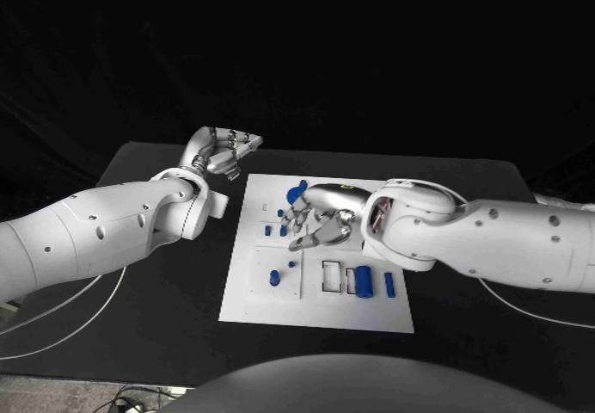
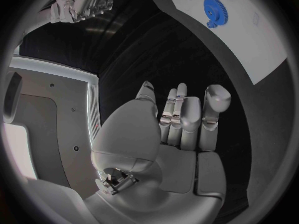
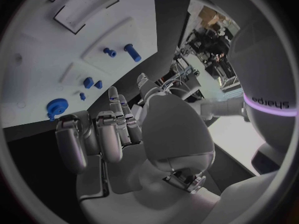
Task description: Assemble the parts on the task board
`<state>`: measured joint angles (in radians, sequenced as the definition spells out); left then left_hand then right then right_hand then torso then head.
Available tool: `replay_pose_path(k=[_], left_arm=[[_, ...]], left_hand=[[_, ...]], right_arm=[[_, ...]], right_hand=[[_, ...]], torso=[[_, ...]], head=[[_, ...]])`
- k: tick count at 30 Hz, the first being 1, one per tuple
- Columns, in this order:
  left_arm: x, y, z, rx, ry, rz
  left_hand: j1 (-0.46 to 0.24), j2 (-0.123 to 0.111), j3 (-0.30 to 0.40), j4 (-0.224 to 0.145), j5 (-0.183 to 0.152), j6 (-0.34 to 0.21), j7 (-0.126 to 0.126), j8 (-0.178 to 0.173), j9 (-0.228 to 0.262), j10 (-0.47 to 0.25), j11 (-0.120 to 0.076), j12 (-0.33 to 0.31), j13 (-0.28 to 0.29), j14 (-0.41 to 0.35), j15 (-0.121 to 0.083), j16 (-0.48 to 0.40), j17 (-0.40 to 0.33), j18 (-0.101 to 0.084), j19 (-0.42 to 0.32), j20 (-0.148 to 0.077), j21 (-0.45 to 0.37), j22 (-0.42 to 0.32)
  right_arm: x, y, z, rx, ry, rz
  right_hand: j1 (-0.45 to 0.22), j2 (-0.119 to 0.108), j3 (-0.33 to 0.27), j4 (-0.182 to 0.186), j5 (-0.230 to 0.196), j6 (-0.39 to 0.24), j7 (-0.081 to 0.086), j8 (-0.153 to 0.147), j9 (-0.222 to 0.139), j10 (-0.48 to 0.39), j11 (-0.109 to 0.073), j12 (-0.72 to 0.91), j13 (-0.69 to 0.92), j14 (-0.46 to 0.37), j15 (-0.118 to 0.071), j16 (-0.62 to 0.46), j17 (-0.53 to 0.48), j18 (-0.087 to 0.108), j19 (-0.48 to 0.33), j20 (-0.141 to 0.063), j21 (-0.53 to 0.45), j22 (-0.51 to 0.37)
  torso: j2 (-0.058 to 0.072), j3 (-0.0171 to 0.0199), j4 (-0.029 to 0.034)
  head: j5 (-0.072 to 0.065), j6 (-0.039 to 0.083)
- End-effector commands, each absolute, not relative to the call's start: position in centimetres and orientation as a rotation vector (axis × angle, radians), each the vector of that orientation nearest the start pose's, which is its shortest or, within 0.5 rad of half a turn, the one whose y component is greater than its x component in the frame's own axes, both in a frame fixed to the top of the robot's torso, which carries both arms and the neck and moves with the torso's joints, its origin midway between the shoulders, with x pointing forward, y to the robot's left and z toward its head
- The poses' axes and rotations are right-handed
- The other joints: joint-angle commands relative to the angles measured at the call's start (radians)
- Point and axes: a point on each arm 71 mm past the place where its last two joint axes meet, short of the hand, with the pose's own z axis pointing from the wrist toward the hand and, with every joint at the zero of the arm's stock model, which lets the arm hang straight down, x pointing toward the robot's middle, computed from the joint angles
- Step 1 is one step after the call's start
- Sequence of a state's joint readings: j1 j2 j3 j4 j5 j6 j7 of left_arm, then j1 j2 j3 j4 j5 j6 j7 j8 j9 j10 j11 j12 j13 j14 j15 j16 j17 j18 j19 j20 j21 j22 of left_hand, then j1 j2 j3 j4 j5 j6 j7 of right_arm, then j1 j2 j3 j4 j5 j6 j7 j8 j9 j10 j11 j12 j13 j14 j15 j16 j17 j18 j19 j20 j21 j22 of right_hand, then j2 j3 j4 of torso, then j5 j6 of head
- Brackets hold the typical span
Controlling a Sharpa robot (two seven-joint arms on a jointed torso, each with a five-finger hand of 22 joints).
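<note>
Two hands are shown, and the right hand (image 1: 325, 215) is the nearer to the work: it hovers over the middle of the task board (image 1: 248, 308), fingers spread and holding nothing. Small blue parts (image 1: 275, 230) lie just beside its fingertips toward the board's left edge; a blue gear (image 1: 295, 191) sits near the far edge. The left hand (image 1: 224, 151), fingers curled in and empty, is off the board beyond its far left corner.

A robot test lab

A black-draped surface (image 1: 471, 181) carries a white board (image 1: 316, 305) of small blue parts (image 1: 362, 280). Black cloth hangs behind it, and cluttered equipment racks (image 3: 209, 40) stand at the room's edge.
</note>
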<state>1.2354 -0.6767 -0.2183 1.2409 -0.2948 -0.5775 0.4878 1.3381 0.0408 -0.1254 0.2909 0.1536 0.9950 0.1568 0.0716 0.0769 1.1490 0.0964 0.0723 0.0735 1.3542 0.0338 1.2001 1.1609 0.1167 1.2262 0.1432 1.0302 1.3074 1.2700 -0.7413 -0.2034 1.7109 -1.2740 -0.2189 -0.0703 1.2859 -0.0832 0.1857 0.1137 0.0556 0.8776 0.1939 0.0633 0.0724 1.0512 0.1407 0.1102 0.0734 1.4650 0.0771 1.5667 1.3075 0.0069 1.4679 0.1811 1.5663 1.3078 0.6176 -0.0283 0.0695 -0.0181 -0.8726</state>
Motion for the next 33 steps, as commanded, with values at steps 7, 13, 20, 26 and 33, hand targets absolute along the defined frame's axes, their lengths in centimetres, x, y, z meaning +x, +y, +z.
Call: replay_pose_path(k=[7,13,20,26,33], left_arm=[[52.5,21.0,-22.3,-0.7,1.375,-1.155],[52.4,20.6,-22.7,-0.702,1.382,-1.158],[52.4,20.4,-23.1,-0.704,1.389,-1.161],[52.3,20.3,-23.2,-0.705,1.392,-1.161],[52.3,20.2,-23.3,-0.706,1.394,-1.162]], left_hand=[[0.0,0.005,-0.006,0.0,0.005,-0.007,-0.001,0.0,0.0,-0.007,0.003,-0.001,0.002,-0.007,-0.001,-0.003,-0.001,-0.008,-0.004,-0.001,-0.003,0.042],[0.0,0.006,-0.007,0.0,0.005,-0.008,-0.001,0.0,0.0,-0.007,0.003,-0.001,0.002,-0.007,-0.001,-0.003,-0.001,-0.008,-0.003,-0.001,-0.003,0.042],[0.0,0.006,-0.007,0.0,0.005,-0.008,-0.001,0.0,0.0,-0.007,0.003,-0.001,0.002,-0.007,-0.001,-0.003,-0.001,-0.008,-0.003,-0.001,-0.003,0.042],[0.0,0.006,-0.007,0.0,0.005,-0.008,-0.001,0.0,0.0,-0.007,0.003,-0.001,0.002,-0.007,-0.001,-0.003,-0.001,-0.008,-0.003,-0.001,-0.003,0.042],[0.0,0.006,-0.007,0.0,0.005,-0.008,-0.001,0.0,0.0,-0.007,0.003,-0.001,0.002,-0.007,-0.001,-0.003,-0.001,-0.008,-0.003,-0.001,-0.003,0.042]], right_arm=[[42.6,-17.7,-17.9,0.43,1.977,1.069],[41.0,-21.6,-18.8,0.628,2.125,0.969],[39.1,-24.0,-19.8,0.679,2.248,0.848],[38.2,-24.7,-20.4,0.65,2.33,0.757],[37.3,-25.2,-21.9,0.644,2.42,0.651]], right_hand=[[-0.056,0.087,-0.053,0.081,0.021,-0.069,-0.026,0.008,0.0,0.116,-0.047,0.179,0.106,0.106,-0.041,0.004,0.263,-0.007,0.103,-0.035,0.004,0.263],[-0.059,0.139,-0.177,0.145,0.096,-0.163,-0.059,0.04,0.015,-0.078,-0.075,1.035,0.945,0.106,-0.045,0.004,0.263,-0.007,0.103,-0.053,0.004,0.263],[-0.09,0.15,-0.253,0.164,0.185,-0.168,-0.036,0.116,0.047,0.52,-0.066,1.461,1.497,0.106,-0.055,0.004,0.263,-0.007,0.103,-0.047,0.004,0.263],[-0.155,0.155,-0.307,0.169,0.27,-0.185,-0.029,0.206,0.102,0.52,-0.058,1.461,1.497,0.106,-0.049,0.004,0.263,-0.007,0.103,-0.044,0.004,0.263],[-0.155,0.147,-0.319,0.145,0.32,-0.171,-0.015,0.311,0.181,0.52,-0.03,1.461,1.497,0.106,-0.028,0.004,0.263,-0.007,0.103,-0.025,0.004,0.263]], torso=[[-0.006,-0.0017,-0.0015],[-0.011,-0.001,-0.0099],[-0.011,-0.0024,-0.0114],[-0.011,-0.0028,-0.0088],[-0.01,-0.0026,-0.0105]], head=[[-0.013,0.0],[-0.031,0.0],[-0.078,0.0],[-0.104,0.0],[-0.107,0.0]])
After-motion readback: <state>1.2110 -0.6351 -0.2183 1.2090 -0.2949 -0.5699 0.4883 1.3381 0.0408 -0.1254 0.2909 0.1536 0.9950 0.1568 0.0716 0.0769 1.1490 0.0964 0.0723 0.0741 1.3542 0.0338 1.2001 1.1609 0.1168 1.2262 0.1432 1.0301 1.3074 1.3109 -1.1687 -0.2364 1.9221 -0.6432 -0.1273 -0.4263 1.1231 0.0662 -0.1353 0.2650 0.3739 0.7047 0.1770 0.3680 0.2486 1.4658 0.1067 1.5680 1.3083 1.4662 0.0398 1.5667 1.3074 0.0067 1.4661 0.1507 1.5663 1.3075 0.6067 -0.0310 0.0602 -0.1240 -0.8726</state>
